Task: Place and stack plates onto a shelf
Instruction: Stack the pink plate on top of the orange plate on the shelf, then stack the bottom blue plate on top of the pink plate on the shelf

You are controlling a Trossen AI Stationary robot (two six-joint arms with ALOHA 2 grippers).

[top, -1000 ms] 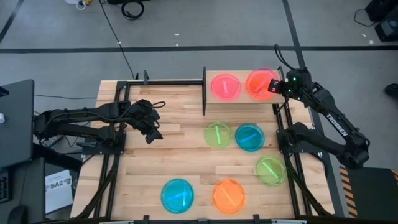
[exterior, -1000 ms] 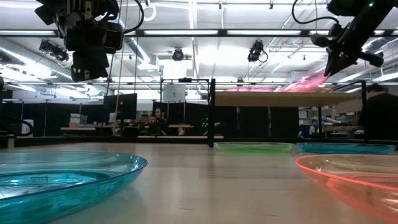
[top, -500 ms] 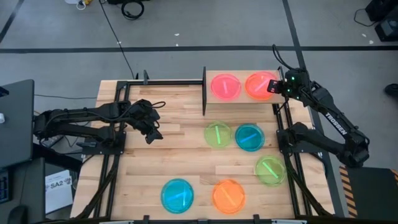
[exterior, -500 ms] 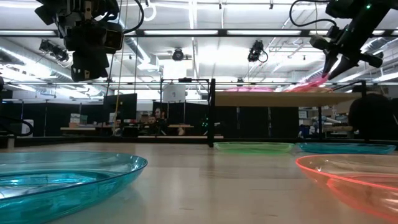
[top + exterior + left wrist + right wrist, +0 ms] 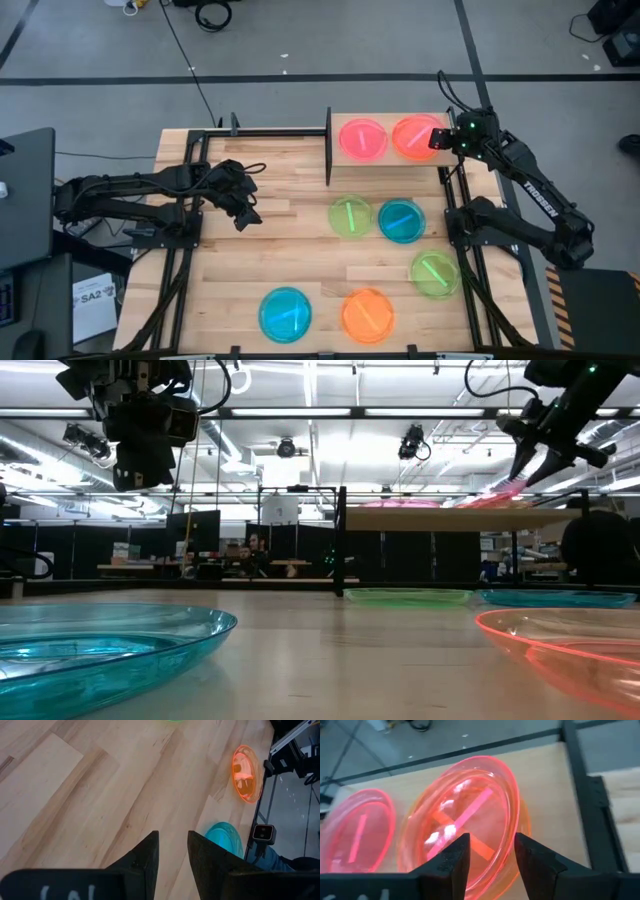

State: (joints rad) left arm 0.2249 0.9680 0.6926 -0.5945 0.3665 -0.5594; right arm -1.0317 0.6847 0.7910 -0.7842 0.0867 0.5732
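On the shelf point(image 5: 385, 120), high view: a pink plate point(image 5: 362, 138) lies flat on the shelf's left half, and beside it a pink-over-orange stack point(image 5: 417, 137) sits on the right half; the right gripper point(image 5: 438, 139) is at that stack's outer rim. Five more plates lie on the table point(image 5: 290, 250): green plate point(image 5: 350, 216), blue plate point(image 5: 401, 220), a second green point(image 5: 435, 273), a second blue point(image 5: 285, 313), an orange plate point(image 5: 367, 315). The left gripper point(image 5: 246, 213) waits above the table's left side, well apart from all plates. Low view: right gripper point(image 5: 522, 468) hangs just above the shelf board, fingers spread, the pink rim below them. Left wrist view: left fingers point(image 5: 142, 857) part-open, holding nothing, bare wood beneath. Right wrist view: right fingers point(image 5: 451, 857) stand apart either side of the top plate's near rim, which looks slightly tipped; whether they touch it, cannot tell. Judgement: release step. To do it well, lift straight up clear of the rim before swinging away, so the top plate settles nested and is not dragged off the stack.
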